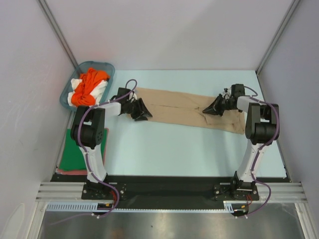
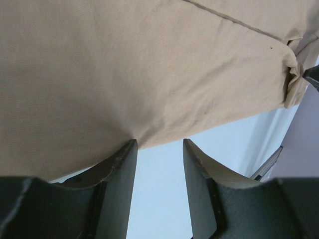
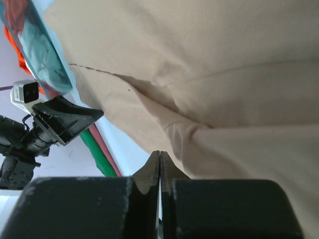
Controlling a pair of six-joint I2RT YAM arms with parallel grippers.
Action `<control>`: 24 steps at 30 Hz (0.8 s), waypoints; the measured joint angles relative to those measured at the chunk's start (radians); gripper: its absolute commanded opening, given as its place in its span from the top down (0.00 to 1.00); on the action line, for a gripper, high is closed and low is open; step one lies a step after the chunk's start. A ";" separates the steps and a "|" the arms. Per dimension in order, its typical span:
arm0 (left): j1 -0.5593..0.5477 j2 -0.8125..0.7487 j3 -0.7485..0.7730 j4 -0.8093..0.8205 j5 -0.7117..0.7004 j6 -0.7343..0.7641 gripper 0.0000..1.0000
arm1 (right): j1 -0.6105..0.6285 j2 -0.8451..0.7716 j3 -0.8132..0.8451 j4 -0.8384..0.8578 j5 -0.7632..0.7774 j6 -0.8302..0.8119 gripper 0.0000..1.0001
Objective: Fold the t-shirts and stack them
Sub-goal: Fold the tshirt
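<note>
mostly smooth tan trousers [image 1: 174,105], soft, lt creases

Left arm [image 1: 89,132] hides much of the dark green t-shirt [image 1: 67,155], only an edge of the reddish t-shirt [image 1: 70,171] showing; orange t-shirt [image 1: 88,85] covers most of the white t-shirt [image 1: 102,90]; tan trousers overrun both wrist views
</note>
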 measured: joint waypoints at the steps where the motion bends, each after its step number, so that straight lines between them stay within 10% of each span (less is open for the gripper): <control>1: 0.000 0.000 0.000 0.000 0.000 0.000 0.52 | 0.005 0.013 0.000 0.018 -0.003 0.012 1.00; 12: -0.002 0.000 0.000 0.002 0.018 0.000 0.52 | 0.000 0.192 0.000 0.261 -0.150 0.149 0.98; 24: -0.004 -0.135 0.054 -0.134 -0.005 0.080 0.34 | -0.105 -0.247 -0.052 -0.005 0.096 0.114 0.33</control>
